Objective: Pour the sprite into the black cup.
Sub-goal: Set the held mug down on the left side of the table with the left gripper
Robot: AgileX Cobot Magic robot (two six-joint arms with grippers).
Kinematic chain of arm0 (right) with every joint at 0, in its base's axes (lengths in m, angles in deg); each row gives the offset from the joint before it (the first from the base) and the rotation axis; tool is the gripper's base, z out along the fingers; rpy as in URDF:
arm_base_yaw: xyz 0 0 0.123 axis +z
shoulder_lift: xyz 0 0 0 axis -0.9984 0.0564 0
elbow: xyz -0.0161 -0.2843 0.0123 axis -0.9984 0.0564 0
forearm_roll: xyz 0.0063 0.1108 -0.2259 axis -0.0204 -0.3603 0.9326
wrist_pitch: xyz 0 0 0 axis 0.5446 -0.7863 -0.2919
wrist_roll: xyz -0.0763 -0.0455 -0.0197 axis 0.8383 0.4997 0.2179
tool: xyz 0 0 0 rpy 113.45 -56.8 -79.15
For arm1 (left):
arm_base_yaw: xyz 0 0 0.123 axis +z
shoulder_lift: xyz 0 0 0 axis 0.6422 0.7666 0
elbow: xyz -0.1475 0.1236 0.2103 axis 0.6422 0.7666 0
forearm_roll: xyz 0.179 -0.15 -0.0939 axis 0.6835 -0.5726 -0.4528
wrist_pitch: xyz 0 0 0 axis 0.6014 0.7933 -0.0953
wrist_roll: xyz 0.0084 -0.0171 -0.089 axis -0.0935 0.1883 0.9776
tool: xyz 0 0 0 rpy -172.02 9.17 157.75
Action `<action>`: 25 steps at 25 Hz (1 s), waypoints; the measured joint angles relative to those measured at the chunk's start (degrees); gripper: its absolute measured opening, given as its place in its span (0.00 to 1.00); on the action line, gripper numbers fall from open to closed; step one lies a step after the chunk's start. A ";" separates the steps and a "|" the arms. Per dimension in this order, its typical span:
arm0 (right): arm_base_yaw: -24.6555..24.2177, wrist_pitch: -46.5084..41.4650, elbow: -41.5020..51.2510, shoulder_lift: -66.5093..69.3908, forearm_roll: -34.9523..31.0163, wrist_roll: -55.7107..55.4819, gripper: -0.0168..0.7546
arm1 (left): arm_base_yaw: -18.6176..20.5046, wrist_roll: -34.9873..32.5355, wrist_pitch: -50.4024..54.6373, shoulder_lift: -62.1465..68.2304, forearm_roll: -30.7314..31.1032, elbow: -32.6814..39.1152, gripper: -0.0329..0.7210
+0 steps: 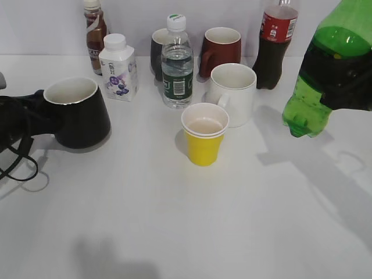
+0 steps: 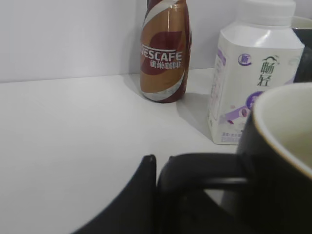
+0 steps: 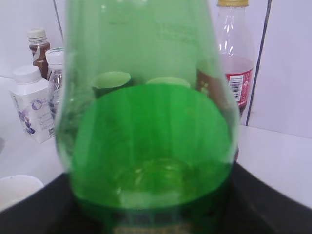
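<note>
The sprite [image 1: 325, 75] is held aloft in the right claw [image 1: 340, 78], clenched round its body. The black cup [image 1: 77, 113] is gripped by its handle in the left claw [image 1: 26, 116], on the table [image 1: 174, 221], well apart from the sprite.

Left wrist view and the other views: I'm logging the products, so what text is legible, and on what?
"NESCAFE": brown-and-gold coffee bottle; the Chinese line beneath reads 雀巢咖啡.
Large Chinese characters: white milk carton, reading 畅轻.
Red-labelled dark cola bottle, clear water bottle, green sprite bottle: print unreadable.
</note>
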 joint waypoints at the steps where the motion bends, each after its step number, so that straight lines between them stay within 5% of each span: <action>1: 0.00 0.00 0.00 0.00 0.00 -0.03 0.56 | 0.00 -0.07 0.00 0.00 0.05 0.00 0.10; 25: 0.00 0.07 0.00 0.00 0.02 -1.16 0.56 | 0.00 -3.34 -0.80 0.00 3.09 0.44 0.20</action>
